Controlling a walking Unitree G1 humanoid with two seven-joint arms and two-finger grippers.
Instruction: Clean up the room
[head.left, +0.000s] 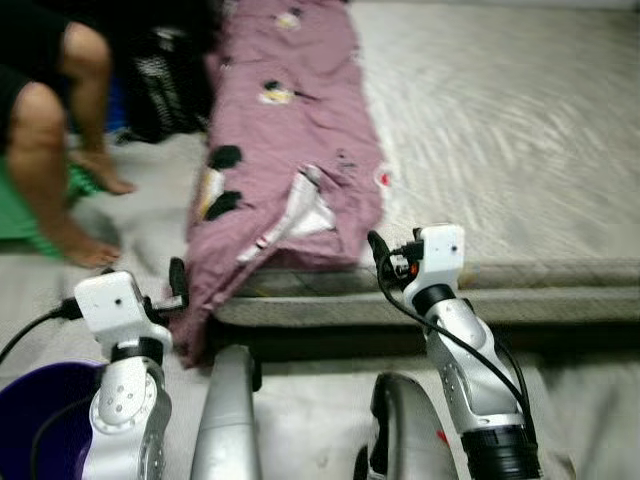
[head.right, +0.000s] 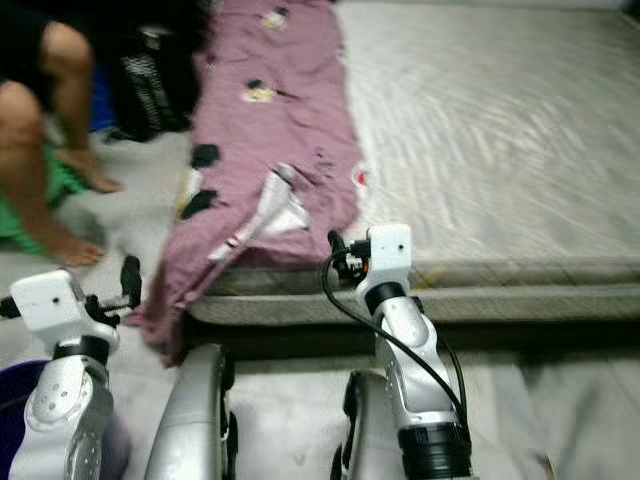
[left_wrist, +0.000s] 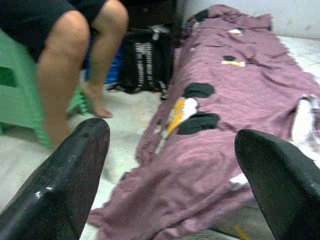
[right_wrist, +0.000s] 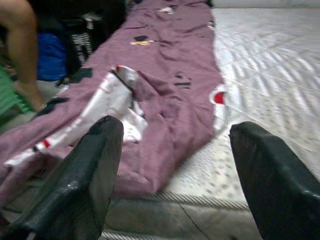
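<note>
Blanket (head.left: 290, 150) in purple lies along the left side of the mattress (head.left: 500, 150), one end hanging down to the floor.

The left gripper (left_wrist: 170, 170) and the right gripper (right_wrist: 172, 165) are both spread wide and hold nothing, each near the blanket's lower end. A person's bare legs (head.left: 50, 150), a black bag (head.left: 165, 80) and a purple bucket (head.left: 40, 420) are at the left.

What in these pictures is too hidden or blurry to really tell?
- Person: cut off by the head view's top and left edges; legs and feet show.
- Purple blanket: its prints are smeared by motion blur in the head views.
- Purple tub: cut by the corner, partly behind the left arm.
- Dark bag: too dim to identify.
- Left pincer and right pincer: open, holding nothing.
</note>
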